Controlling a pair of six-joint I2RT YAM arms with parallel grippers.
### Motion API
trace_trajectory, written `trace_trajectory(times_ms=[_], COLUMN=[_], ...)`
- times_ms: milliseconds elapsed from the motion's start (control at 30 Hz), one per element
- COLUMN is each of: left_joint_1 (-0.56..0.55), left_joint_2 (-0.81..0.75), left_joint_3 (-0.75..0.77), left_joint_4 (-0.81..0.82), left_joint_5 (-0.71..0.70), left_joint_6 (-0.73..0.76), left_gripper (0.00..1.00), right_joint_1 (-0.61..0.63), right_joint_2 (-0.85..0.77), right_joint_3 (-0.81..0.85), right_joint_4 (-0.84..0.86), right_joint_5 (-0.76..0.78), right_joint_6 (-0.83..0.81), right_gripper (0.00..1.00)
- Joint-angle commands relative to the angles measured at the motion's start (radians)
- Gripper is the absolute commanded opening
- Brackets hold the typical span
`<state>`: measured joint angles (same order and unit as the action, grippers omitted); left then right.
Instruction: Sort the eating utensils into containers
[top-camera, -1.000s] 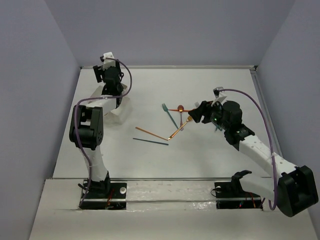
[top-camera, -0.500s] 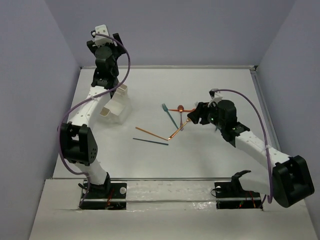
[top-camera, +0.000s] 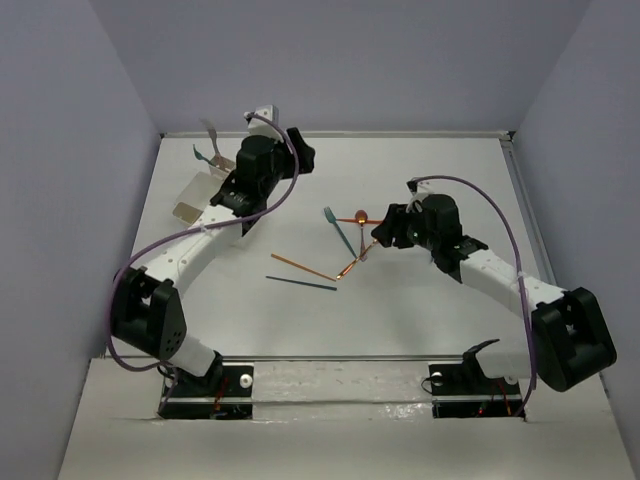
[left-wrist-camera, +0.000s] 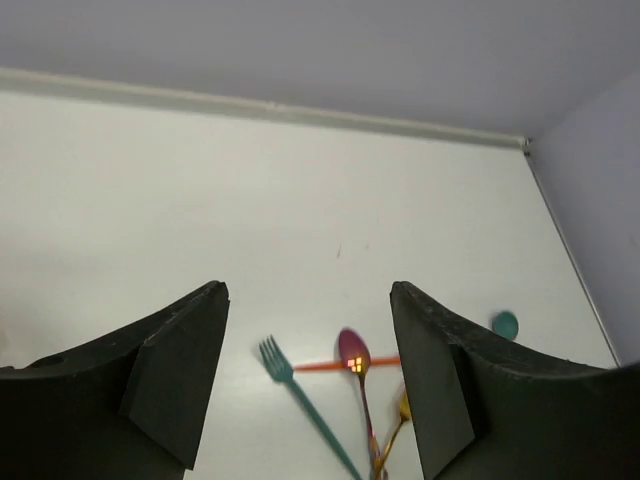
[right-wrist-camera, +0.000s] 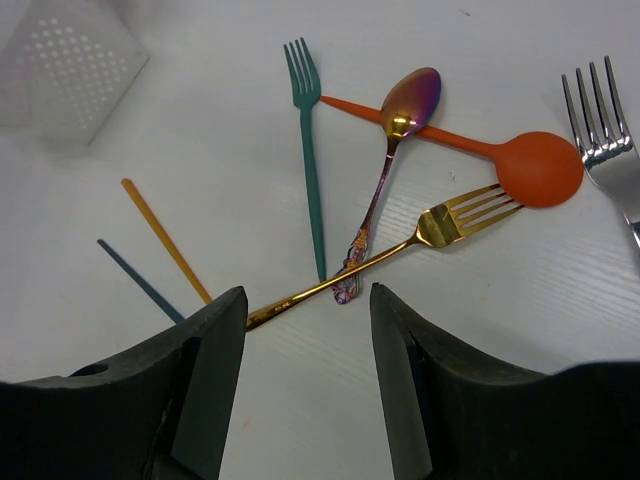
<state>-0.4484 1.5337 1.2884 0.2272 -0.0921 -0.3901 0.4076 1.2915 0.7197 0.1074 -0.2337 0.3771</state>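
Overhead and wrist views of the sorting scene on a white table (top-camera: 430, 160). The left arm reaches over the far left of the table. Its left gripper (left-wrist-camera: 308, 292) has its jaws spread apart with nothing between them, and it points towards the far wall, with the loose utensils low in its view. Beside this arm's forearm, near the left wall, sits a translucent whitish rectangular plastic container (top-camera: 192, 198). A teal tip (top-camera: 200, 153) and a pale tip (top-camera: 212, 133) show just beyond its far end; whether they rest inside it cannot be told. The remaining utensils lie loose at the table centre, outside any container. A slim teal plastic fork (right-wrist-camera: 310, 160) lies with its tines towards the far wall. Beside it, an iridescent metallic spoon (right-wrist-camera: 405, 105) has its bowl lying over the handle of an orange plastic spoon (right-wrist-camera: 538, 168). A gold fork (right-wrist-camera: 450, 222) lies aslant, its handle crossing the tail of the iridescent metallic spoon. A silver metal fork (right-wrist-camera: 598, 125) is at the right edge of the right wrist view. A slim orange stick (right-wrist-camera: 165, 240) and a slim dark blue stick (right-wrist-camera: 135, 275) lie near each other but apart, left of the cluster. The right gripper (right-wrist-camera: 308, 295) hovers over the gold fork's handle with its jaws open, not clamped on it.
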Motion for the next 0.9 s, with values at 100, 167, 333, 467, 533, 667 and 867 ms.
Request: trace_trajectory(times_ms=[100,167,333,467,533,667,867], left_joint_1=[-0.006,-0.006,-0.006,0.020,0.039,0.074,0.085], left_joint_2=[-0.285,-0.322,-0.383,-0.409,-0.402,-0.357,-0.320], left_joint_3=[-0.241,-0.254,-0.308,-0.340,-0.333,-0.353,-0.360], left_joint_4=[-0.051,-0.113,-0.204,-0.204,-0.189,-0.144,-0.143], left_joint_5=[0.123,0.126,0.137,0.107,0.170,0.279,0.338], left_joint_6=[-0.078,-0.046,0.002,0.022,-0.001,-0.059,-0.087], left_gripper=[0.68,0.70,0.70,0.67,0.65,0.59,0.56], right_joint_1=[0.072,0.082,0.131,0.151,0.151,0.171,0.204], right_joint_2=[0.109,0.150,0.230,0.279,0.323,0.402,0.502], right_joint_3=[0.106,0.122,0.155,0.188,0.222,0.317,0.395], right_joint_4=[-0.046,-0.055,-0.067,-0.066,-0.090,-0.156,-0.229], right_joint_5=[0.034,0.053,0.068,0.083,0.094,0.112,0.180], right_joint_6=[-0.064,-0.075,-0.098,-0.107,-0.119,-0.139,-0.170], right_gripper=[0.57,0.57,0.57,0.58,0.58,0.57,0.52])
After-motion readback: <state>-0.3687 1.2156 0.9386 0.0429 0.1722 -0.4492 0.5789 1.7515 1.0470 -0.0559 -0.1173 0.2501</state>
